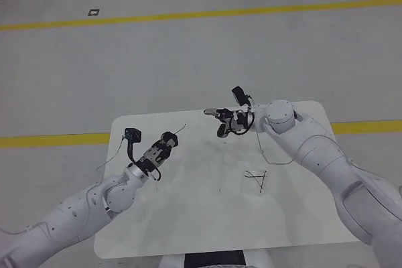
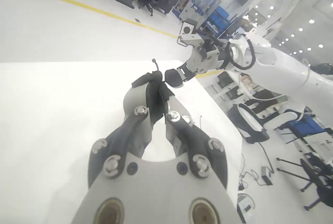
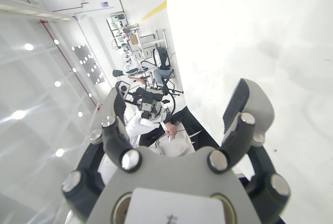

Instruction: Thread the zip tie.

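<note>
My left gripper [image 1: 167,141] is shut on a thin black zip tie [image 1: 179,128] above the left half of the white table [image 1: 187,221]. In the left wrist view the zip tie [image 2: 155,65] sticks up out of the closed fingertips [image 2: 153,79], its small head end free. My right gripper [image 1: 217,122] hangs near the table's far edge, a short way right of the left one, open with nothing between its fingers [image 3: 238,103]. The left wrist view shows one of its dark pads [image 2: 173,78] close beside the zip tie's tip.
A few loose black zip ties [image 1: 256,177] lie on the table's right half, below the right forearm. One small tie [image 2: 201,121] lies near the table edge in the left wrist view. The near left part of the table is bare.
</note>
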Controlling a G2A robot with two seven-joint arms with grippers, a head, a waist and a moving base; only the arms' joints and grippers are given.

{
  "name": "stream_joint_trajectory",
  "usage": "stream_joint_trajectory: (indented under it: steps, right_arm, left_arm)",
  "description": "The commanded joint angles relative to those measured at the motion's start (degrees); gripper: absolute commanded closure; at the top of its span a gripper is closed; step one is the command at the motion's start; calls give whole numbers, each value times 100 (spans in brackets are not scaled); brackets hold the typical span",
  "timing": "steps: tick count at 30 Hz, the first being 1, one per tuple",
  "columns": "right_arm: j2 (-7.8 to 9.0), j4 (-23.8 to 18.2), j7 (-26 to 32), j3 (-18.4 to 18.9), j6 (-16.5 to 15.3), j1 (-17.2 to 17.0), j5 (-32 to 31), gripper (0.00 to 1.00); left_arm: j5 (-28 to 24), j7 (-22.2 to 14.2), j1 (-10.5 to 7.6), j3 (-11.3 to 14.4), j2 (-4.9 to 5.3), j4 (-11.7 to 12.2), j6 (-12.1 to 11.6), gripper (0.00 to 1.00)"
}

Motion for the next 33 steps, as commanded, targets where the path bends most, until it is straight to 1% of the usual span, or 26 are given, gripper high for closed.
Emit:
stream_joint_trajectory:
  steps: [1,4,6,8,9,10,11,19,21,24,26,28,29,32,33]
  right_arm:
    - [-14,66,248,44,-173,-14,50,0]
    - [-56,223,540,90,-412,-6,71,0]
    - [-101,276,781,115,-617,-11,148,0]
    - [-141,362,953,144,-801,-6,212,0]
    - [-154,386,997,153,-868,-8,235,0]
    - [-154,386,997,153,-868,-8,235,0]
    - [-154,386,997,153,-868,-8,235,0]
    - [-154,386,997,153,-868,-8,235,0]
    - [-148,351,932,215,-893,-114,308,0]
    - [-112,406,1252,379,-1075,-244,478,0]
    - [-107,494,1649,491,-1250,-328,715,0]
    - [-117,618,1916,556,-1352,-346,837,0]
    - [-130,714,2040,589,-1431,-352,896,0]
    - [-185,858,2309,608,-1538,-352,993,0]
    - [-214,942,2412,609,-1569,-345,1030,0]
  left_arm:
    - [-198,-177,25,-43,47,-135,0,100]
    - [-505,-558,73,-153,117,-324,0,100]
    - [-761,-791,142,-270,149,-448,0,100]
    - [-974,-995,216,-406,166,-472,0,100]
    - [-1148,-1233,264,-505,166,-526,0,100]
    - [-1174,-1410,287,-591,169,-485,0,100]
    - [-1147,-1463,294,-615,170,-458,0,100]
    - [-1147,-1463,294,-615,170,-458,0,100]
    - [-1425,-1550,354,-647,145,-395,0,100]
    - [-1918,-1910,417,-767,117,-371,0,100]
    - [-2173,-2273,468,-896,117,-333,0,100]
    - [-2297,-2557,531,-1031,122,-324,0,100]
    - [-2354,-2774,576,-1138,126,-344,0,100]
    - [-2567,-3382,728,-1427,136,-472,0,100]
    - [-2646,-3638,809,-1595,142,-470,0,100]
